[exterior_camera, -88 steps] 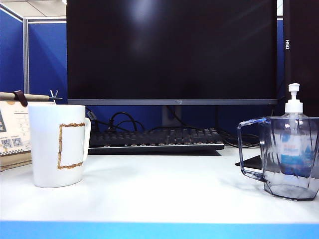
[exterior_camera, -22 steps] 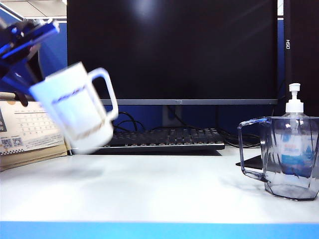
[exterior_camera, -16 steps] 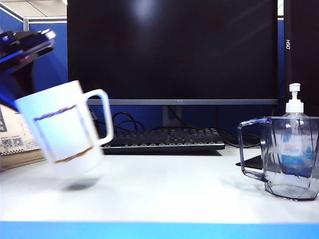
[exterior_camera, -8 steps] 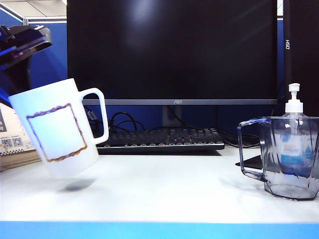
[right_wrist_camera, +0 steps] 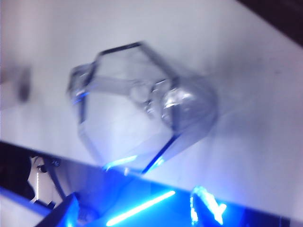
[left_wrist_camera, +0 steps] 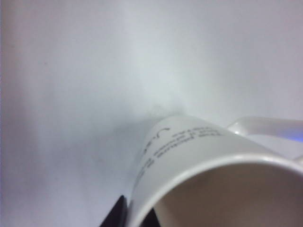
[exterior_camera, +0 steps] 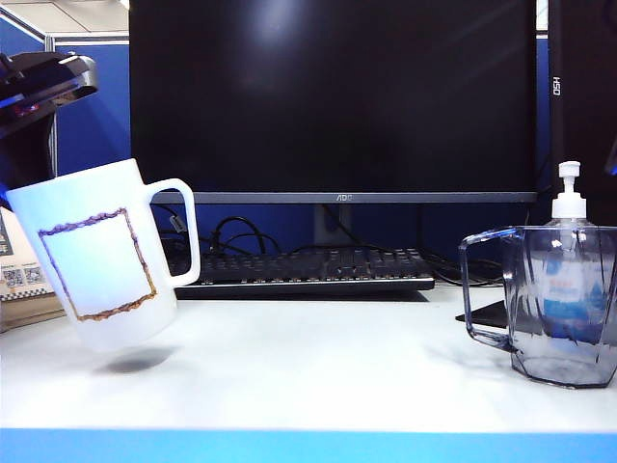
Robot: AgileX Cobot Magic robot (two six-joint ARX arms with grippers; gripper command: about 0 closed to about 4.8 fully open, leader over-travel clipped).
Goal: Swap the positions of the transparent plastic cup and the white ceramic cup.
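Your left gripper [left_wrist_camera: 124, 215] pinched the heavy, breakable white ceramic cup [exterior_camera: 96, 258] by its rim; right gripper [right_wrist_camera: 137, 208] hung spread above the light, slippery transparent plastic cup [right_wrist_camera: 142, 106].

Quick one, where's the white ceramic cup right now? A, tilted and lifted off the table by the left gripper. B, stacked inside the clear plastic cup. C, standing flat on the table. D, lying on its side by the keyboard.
A: the white ceramic cup leans over with its shadow on the table beneath it, its rim pinched by the left gripper; the right gripper isn't touching it.
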